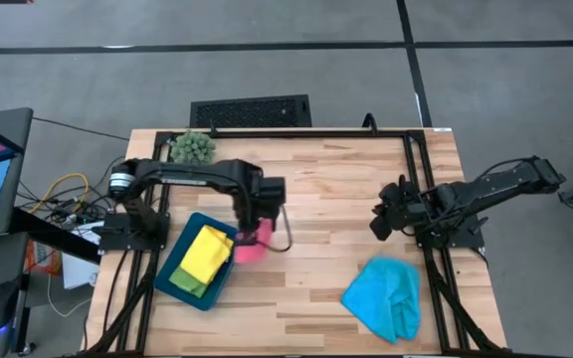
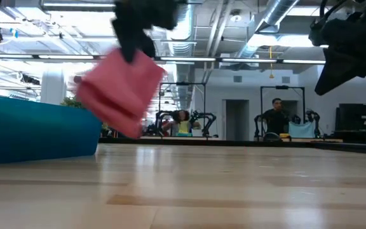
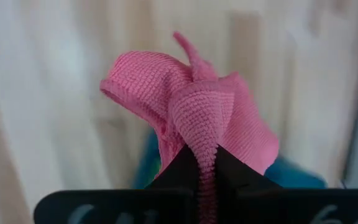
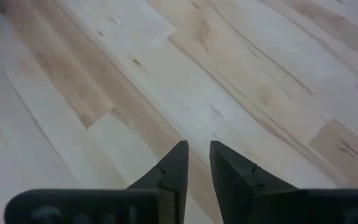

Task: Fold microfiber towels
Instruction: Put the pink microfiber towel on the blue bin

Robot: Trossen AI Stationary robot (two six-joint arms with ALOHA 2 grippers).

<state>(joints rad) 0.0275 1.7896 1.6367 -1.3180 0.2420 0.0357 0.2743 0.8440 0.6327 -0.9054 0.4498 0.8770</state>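
A folded pink towel (image 2: 121, 92) hangs from my left gripper (image 3: 205, 157), which is shut on it above the table, just right of the dark teal tray (image 1: 182, 283). In the tray lies a yellow towel (image 1: 205, 251) on top of a green one (image 1: 191, 285). A light blue towel (image 1: 384, 296) lies crumpled on the table near its front right. My right gripper (image 4: 197, 163) hovers over bare wood at the right side, its fingers a narrow gap apart with nothing between them. My left gripper pinches a bunched fold (image 3: 205, 134) at the pink towel's upper end between its two fingers, several layers together. The fingers come from above, pointing steeply down. The towel hangs below them, slack and lifted clear of the table, beside the tray's right rim.
A spiky green plant ball (image 1: 193, 147) sits at the table's far left. A black metal frame (image 1: 418, 179) runs along the table's far and right sides. Bare wood lies between the tray and the blue towel. People show in the room behind.
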